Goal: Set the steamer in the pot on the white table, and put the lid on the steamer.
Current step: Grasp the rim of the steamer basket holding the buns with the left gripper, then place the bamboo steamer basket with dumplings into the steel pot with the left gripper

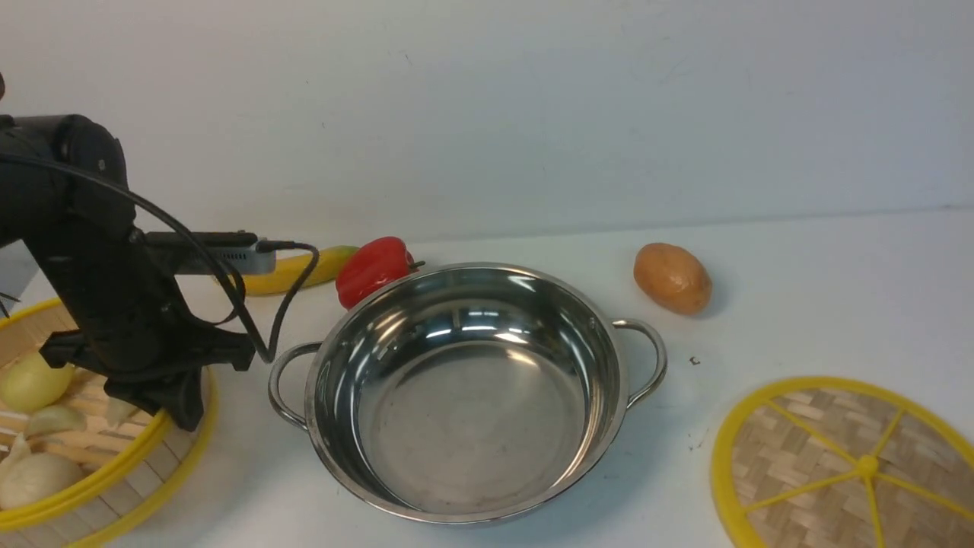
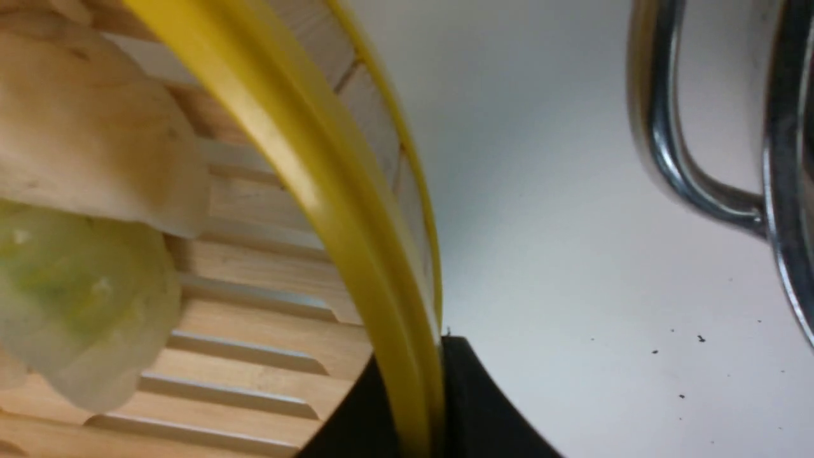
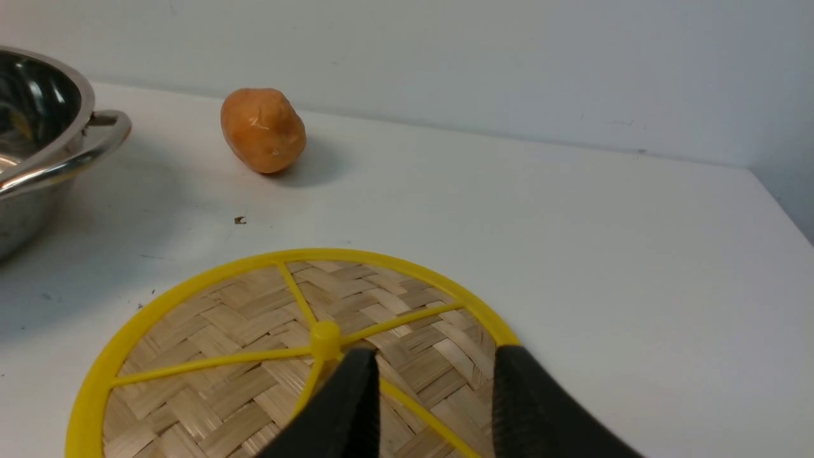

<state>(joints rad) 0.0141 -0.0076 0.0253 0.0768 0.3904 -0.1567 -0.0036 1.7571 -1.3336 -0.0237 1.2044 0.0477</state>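
Observation:
The steamer (image 1: 114,464), a bamboo basket with yellow rims and what look like pale onions inside, sits at the near left of the white table (image 1: 799,304). My left gripper (image 1: 163,396) is shut on its right-hand rim. In the left wrist view the yellow rim (image 2: 305,159) runs between the black fingers of the left gripper (image 2: 416,375). The empty steel pot (image 1: 472,426) stands just right of the steamer, its handle (image 2: 668,159) close by. The woven lid (image 1: 822,457) lies flat at the near right. The right gripper (image 3: 439,369) hovers open over the lid (image 3: 254,331), holding nothing; the front view does not show it.
A potato (image 1: 673,278) lies behind the pot on the right. A red pepper (image 1: 373,268) and a yellow fruit (image 1: 304,268) sit behind the pot on the left. A wall closes off the back. The table's right edge (image 3: 776,197) is well away from the lid.

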